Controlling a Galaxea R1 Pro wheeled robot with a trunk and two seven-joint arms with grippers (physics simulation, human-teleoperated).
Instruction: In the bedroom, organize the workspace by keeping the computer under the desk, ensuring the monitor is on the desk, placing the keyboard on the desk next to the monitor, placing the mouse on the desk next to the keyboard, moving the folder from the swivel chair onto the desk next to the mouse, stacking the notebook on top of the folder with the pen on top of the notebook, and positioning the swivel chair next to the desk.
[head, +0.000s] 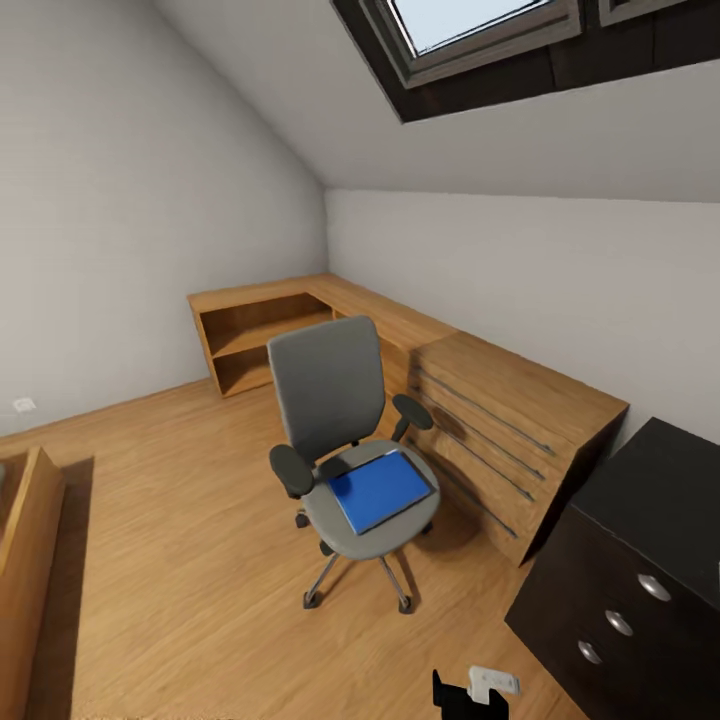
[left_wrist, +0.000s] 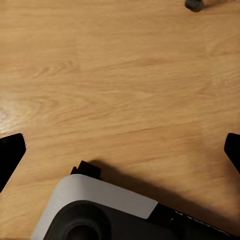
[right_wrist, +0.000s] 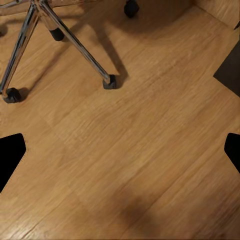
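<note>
- Swivel chair (head: 335, 400): grey back and seat, black armrests, chrome star base with black casters.
- Folder (head: 381, 489): bright blue.
- Desk (head: 640, 545): black top and drawers, round silver knobs.
- Low shelving (head: 300, 315): warm brown wood, visible grain.
- Floor (head: 170, 560): honey-toned wood planks.
- Walls (head: 130, 220): plain white.
- Skylight frame (head: 480, 55): dark brown.

Low wooden shelving (head: 300, 320), skylight (head: 470, 30), perhaps a wall socket (head: 24, 404).
</note>
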